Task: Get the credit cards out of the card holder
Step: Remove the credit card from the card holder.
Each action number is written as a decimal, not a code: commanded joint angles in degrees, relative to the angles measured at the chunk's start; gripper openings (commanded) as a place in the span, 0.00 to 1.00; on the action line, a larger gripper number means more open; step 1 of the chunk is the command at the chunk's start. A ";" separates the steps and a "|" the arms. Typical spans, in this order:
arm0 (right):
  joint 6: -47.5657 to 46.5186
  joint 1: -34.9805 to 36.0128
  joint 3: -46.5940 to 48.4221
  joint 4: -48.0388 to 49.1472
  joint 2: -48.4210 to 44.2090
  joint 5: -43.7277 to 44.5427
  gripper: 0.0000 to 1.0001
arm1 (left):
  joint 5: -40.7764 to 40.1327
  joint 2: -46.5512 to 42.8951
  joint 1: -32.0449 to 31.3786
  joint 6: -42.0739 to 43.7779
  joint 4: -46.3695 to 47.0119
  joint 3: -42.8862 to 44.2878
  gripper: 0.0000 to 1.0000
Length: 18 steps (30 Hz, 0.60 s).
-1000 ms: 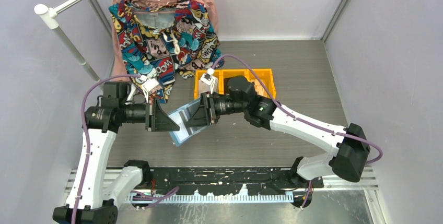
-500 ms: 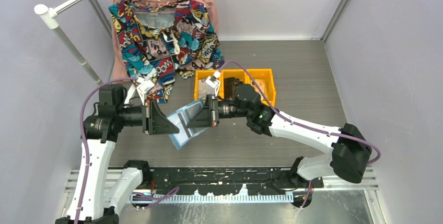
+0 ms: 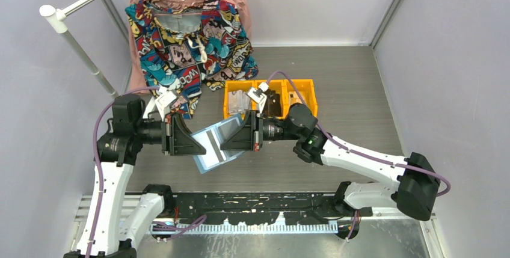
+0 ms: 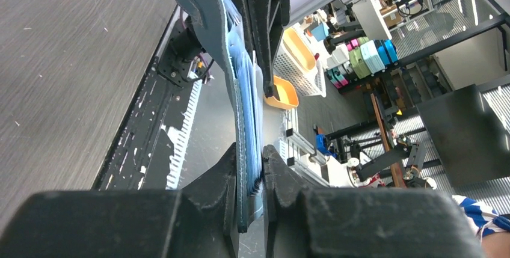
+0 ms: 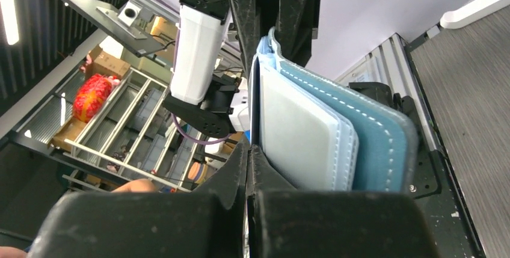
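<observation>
Above the grey, wood-grained worktop [image 3: 361, 89], with comic-print shorts [image 3: 192, 47] and orange plastic bins [image 3: 314, 95] behind, the teal card holder [image 3: 210, 147] is held aloft between both arms, splayed open like a book. Its stitched, leathery cover and layered sleeves are clamped in the left claw [image 4: 249, 159]. A thin inner leaf is pinched by the right claw [image 5: 248, 150]. A smooth pale panel [image 5: 294, 132] is seen inside; whether it is a card cannot be told.

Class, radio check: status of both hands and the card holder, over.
Left hand shut on card holder edge. Right hand shut on its opposite leaf. Pale credit card not yet out. Nothing blocking.
</observation>
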 commanded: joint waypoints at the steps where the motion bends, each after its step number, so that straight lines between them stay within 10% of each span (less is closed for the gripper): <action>1: 0.91 0.94 1.19 5.06 -0.58 1.09 0.01 | 1.38 -0.49 -0.29 -0.02 3.92 1.02 0.00; 4: 0.21 1.03 3.86 1.52 2.01 0.30 0.33 | 1.03 -0.58 -0.27 -0.15 3.78 1.31 0.00; 9: -3.77 1.82 6.05 -5.16 3.56 2.55 0.41 | 1.49 -1.00 -0.27 -0.14 3.53 1.79 0.00; 18: -6.87 3.50 10.84 -10.11 6.38 5.47 0.03 | 1.74 -1.17 -0.30 0.22 3.75 1.67 0.00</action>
